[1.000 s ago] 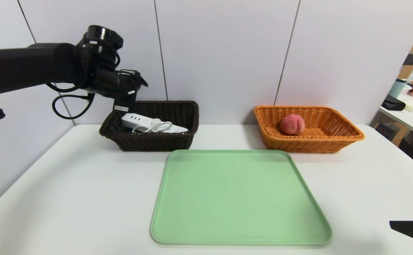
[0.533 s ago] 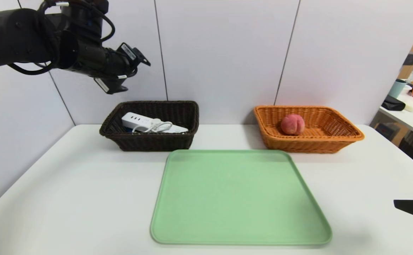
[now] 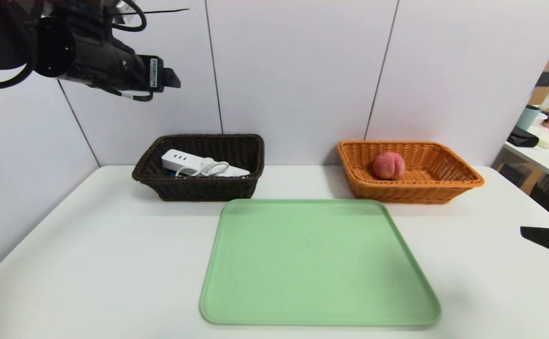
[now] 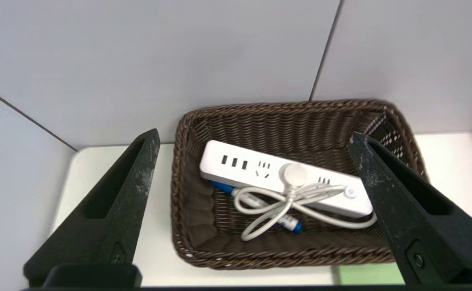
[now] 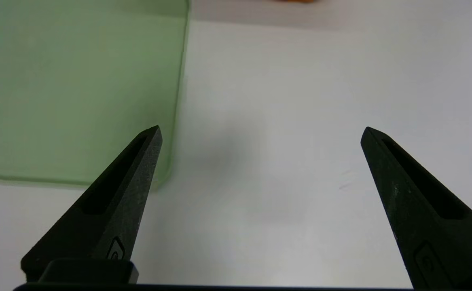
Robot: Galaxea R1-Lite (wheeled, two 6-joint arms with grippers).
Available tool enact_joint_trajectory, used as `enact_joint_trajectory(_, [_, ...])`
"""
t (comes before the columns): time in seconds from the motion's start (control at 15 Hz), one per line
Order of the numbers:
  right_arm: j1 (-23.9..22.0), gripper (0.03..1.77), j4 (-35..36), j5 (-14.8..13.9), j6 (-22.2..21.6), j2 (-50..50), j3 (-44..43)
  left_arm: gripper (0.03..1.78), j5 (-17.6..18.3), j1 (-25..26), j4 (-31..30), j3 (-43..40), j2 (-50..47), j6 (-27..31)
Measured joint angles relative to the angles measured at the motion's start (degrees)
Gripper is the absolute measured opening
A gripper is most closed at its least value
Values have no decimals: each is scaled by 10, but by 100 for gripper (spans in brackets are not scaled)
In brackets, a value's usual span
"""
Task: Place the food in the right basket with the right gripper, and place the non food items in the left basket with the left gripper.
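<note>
Sorting looks all but done, with both baskets filled.
From the head, the peach (image 3: 389, 165) is sitting in the orange basket (image 3: 410, 194), the power strip (image 3: 194, 162) is lying in the dark basket (image 3: 208, 189), and the green tray (image 3: 319, 263) is standing bare on the counter (image 3: 91, 263); from the left wrist, the marker (image 4: 256, 202) is resting beside the strip, under its cord, and the left pincer (image 4: 252, 135) is hanging wide and empty above; from the right wrist, the right pincer (image 5: 262, 135) is waiting wide and empty over the counter, so only parking seems left.

Left claw (image 4: 253, 135) now higher up.
</note>
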State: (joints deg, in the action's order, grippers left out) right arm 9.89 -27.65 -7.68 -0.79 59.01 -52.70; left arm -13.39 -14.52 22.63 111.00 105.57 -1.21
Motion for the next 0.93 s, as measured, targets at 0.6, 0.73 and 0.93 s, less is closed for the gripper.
enact_joint_trajectory(0.6, [2,170,10,-3,9,-26,-8,168,-19,-8,1,-232,-180,43])
enact_joint_trajectory(0.73, [-14,170,8,1,9,-38,-5,169,-28,-11,0,-276,-239,31])
enact_joint_trajectory(0.93, [-25,170,2,1,10,-69,1,169,-55,11,0,-321,-323,0])
